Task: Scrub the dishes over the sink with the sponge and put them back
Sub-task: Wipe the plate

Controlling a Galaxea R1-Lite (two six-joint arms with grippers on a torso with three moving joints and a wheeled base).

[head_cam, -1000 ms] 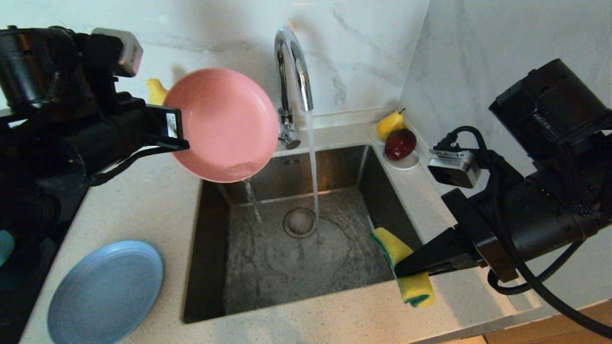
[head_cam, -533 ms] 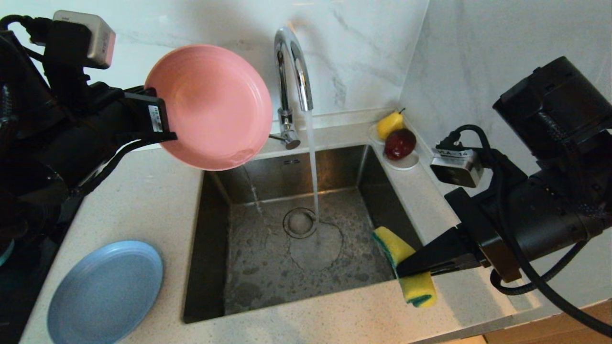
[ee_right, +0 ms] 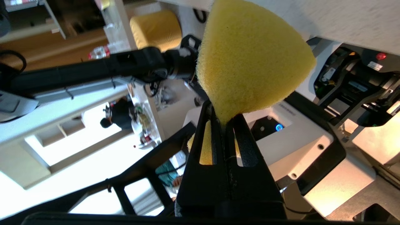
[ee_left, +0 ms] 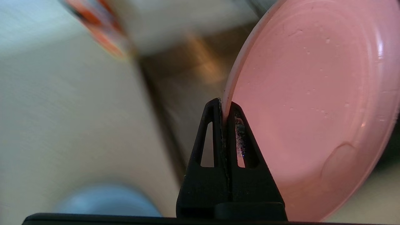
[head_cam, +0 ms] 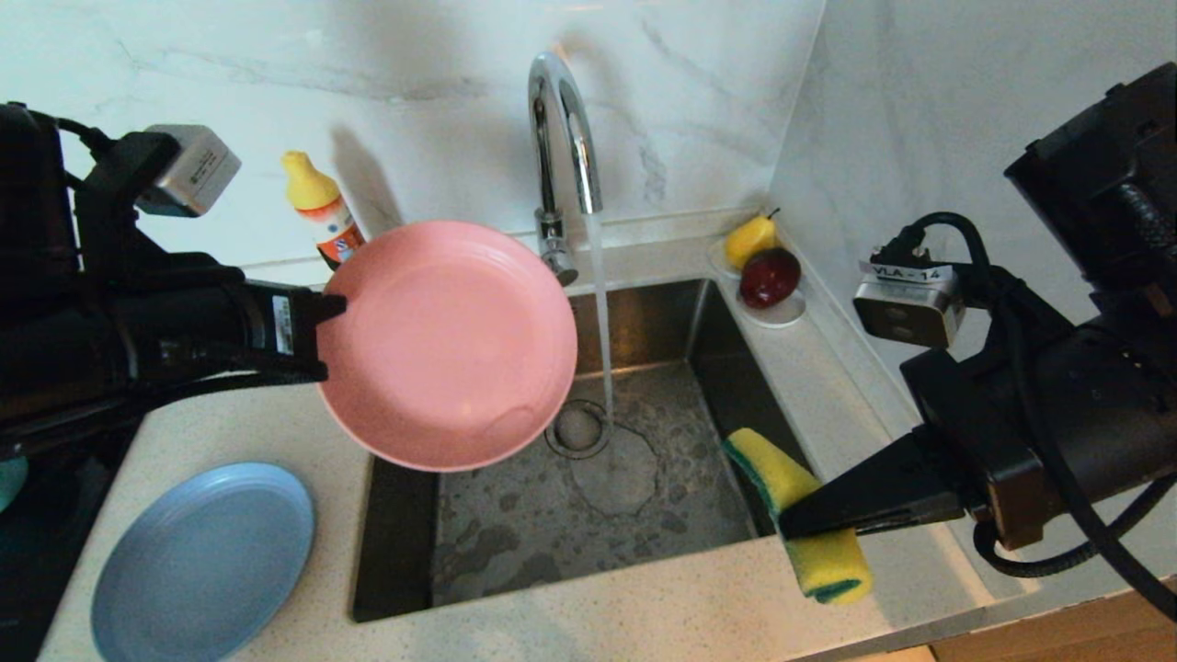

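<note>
Head view: the pink plate (head_cam: 448, 345) is held in the air over the left part of the sink (head_cam: 588, 460), tilted with its hollow face turned up and toward the camera. Its left rim is pinched by the left pincer (head_cam: 324, 336), whose two fingers are clenched on the thin edge, as is seen closely from the left wrist (ee_left: 225, 107), where water beads are visible on the pink plate (ee_left: 312, 109). Water is running from the chrome tap (head_cam: 563, 138) just right of the plate onto the basin floor beside the drain (head_cam: 577, 429). At the sink's near right corner the sponge (head_cam: 800, 515) is gripped across its middle by the right pincer (head_cam: 786, 526), clenched so that the yellow foam is squeezed, the sponge (ee_right: 250, 62) bulging beyond the tips. A light-blue plate (head_cam: 202, 563) lies flat on the counter (head_cam: 257, 423) left of the sink, nearer than the pink one. An orange bottle (head_cam: 324, 216) stands against the far wall, and a pear (head_cam: 749, 239) and a dark red fruit (head_cam: 771, 276) sit on a saucer (head_cam: 777, 315) at the far right corner.
</note>
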